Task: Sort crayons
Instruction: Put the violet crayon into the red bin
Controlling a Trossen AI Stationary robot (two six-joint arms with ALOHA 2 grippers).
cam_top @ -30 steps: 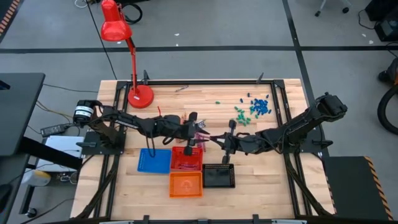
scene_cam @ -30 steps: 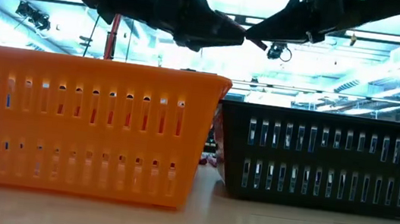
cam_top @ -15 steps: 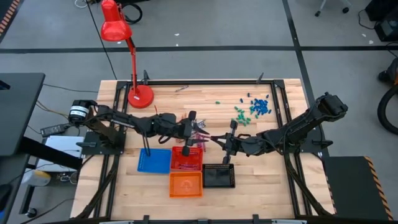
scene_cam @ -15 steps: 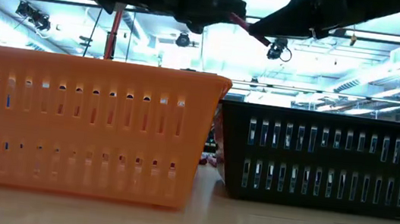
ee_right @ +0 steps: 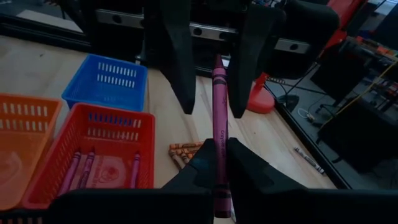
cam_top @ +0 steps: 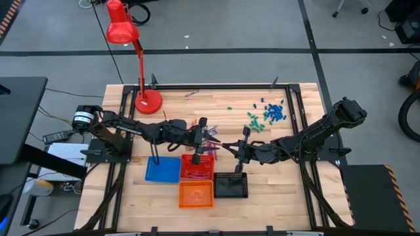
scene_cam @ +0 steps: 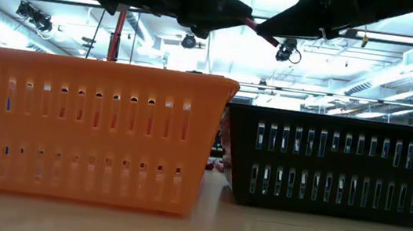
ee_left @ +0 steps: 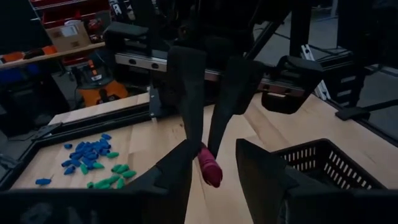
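Observation:
My right gripper (cam_top: 231,148) is shut on a magenta crayon (ee_right: 218,106) above the table's middle. My left gripper (cam_top: 211,141) faces it, open. Its two fingers (ee_right: 179,59) stand on either side of the crayon's free end (ee_left: 210,172), with a gap showing on both sides. The two grippers meet high up in the low view, the crayon (scene_cam: 258,29) between them. Several magenta crayons (ee_right: 81,168) lie in the red tray (cam_top: 197,166). Orange crayons (ee_right: 185,150) lie on the wood beside that tray. My right gripper pinches the magenta crayon between its two fingers at the crayon's rear half (ee_right: 219,163). The crayon runs forward along the fingers, about level, and its free end points toward the table's left. It is lifted clear of the table and trays.
A blue tray (cam_top: 163,168), an orange tray (cam_top: 196,195) and a black tray (cam_top: 230,185) stand beside the red tray near the front. Small green and blue bits (cam_top: 269,113) lie at the far right. A red desk lamp (cam_top: 146,98) stands at the far left.
My left gripper has risen a little and come toward the crayon's free end, until its open fingers stand around it. My right gripper has kept the crayon still.

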